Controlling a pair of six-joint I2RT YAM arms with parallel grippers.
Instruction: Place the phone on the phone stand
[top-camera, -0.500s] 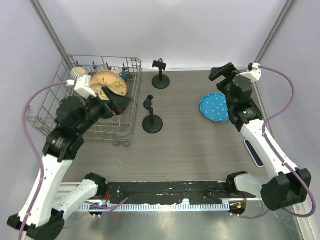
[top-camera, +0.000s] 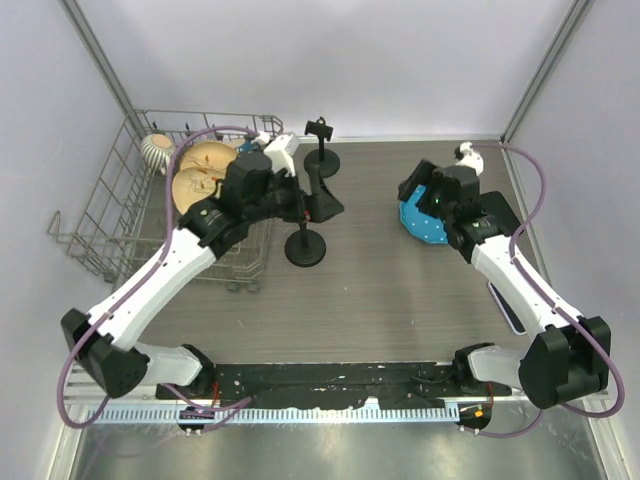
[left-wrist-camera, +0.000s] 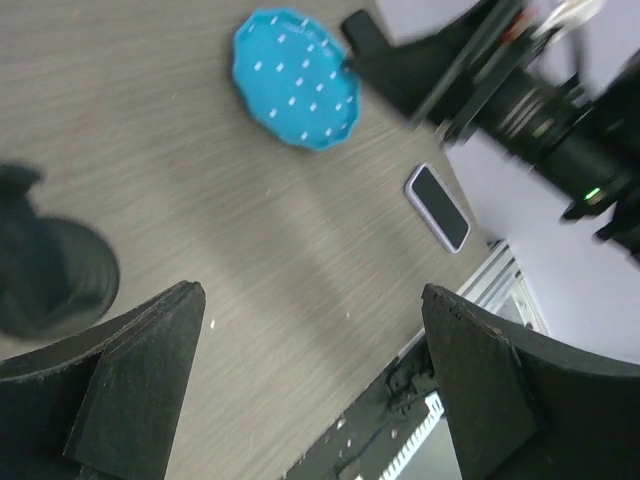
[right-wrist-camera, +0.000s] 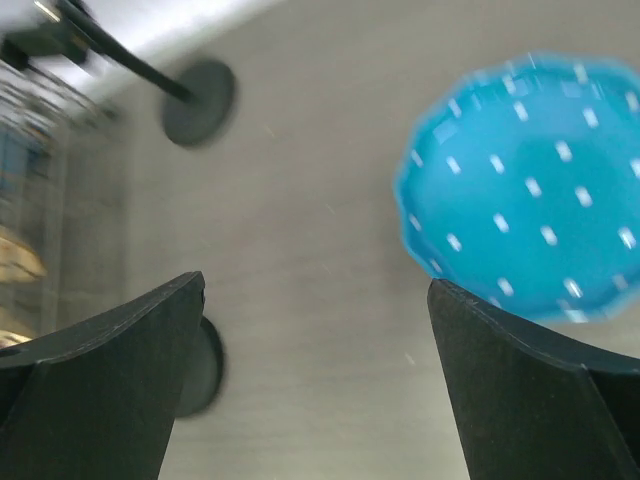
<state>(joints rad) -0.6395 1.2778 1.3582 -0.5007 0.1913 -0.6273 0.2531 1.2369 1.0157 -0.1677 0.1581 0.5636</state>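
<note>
The phone (top-camera: 503, 306), dark with a pale rim, lies flat near the table's right edge, partly under my right forearm. It also shows in the left wrist view (left-wrist-camera: 437, 208). Two black phone stands are on the table: a near one (top-camera: 305, 245) at centre-left and a far one (top-camera: 321, 150) at the back. My left gripper (top-camera: 325, 205) is open and empty, hovering just above and right of the near stand, whose base shows in the left wrist view (left-wrist-camera: 45, 275). My right gripper (top-camera: 415, 190) is open and empty over the left edge of the blue plate (top-camera: 428, 222).
A wire dish rack (top-camera: 110, 230) holding wooden plates stands at the left. The blue dotted plate shows in both wrist views (left-wrist-camera: 295, 78) (right-wrist-camera: 530, 185). The right wrist view shows the far stand (right-wrist-camera: 198, 100) and the near stand's base (right-wrist-camera: 205, 365).
My left arm has swung right, from over the dish rack to beside the near stand. My right gripper has come forward and down toward the blue plate.
</note>
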